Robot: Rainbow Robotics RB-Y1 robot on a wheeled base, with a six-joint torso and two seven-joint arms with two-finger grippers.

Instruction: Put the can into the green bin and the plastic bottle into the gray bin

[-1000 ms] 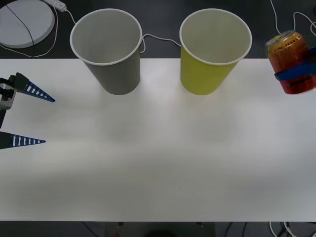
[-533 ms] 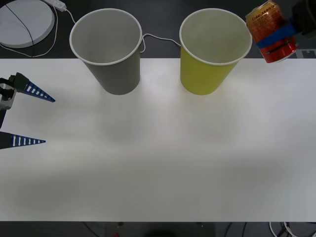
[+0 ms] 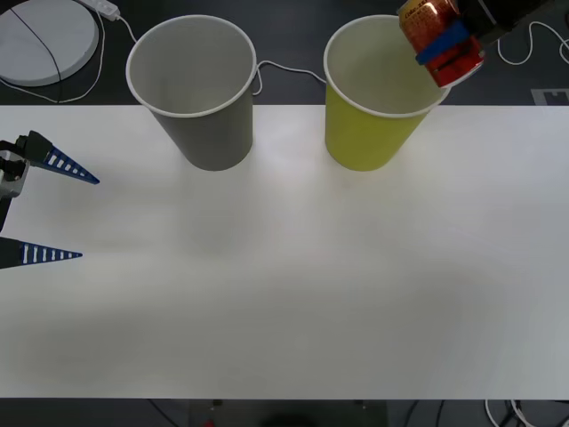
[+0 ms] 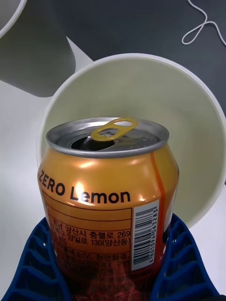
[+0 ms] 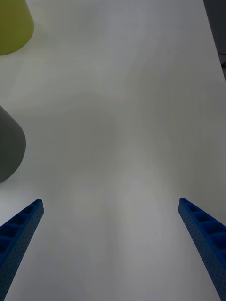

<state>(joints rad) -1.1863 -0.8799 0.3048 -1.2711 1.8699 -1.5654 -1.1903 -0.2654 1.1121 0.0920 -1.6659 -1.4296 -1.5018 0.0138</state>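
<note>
My right gripper is shut on the red-orange can, holding it tilted above the right rim of the green bin. In the right wrist view the can sits between the blue fingers, its silver top and gold pull tab facing the pale inside of the green bin. The gray bin stands upright to the left of the green one. At the table's left edge my left gripper stands open with nothing between its fingers. The plastic bottle is out of view.
The white table spreads in front of both bins. A round white disc and white cables lie on the dark floor behind the table's far edge.
The right gripper has carried the can to the left, from beside the table's right edge to over the green bin's rim. The left arm has not moved.
</note>
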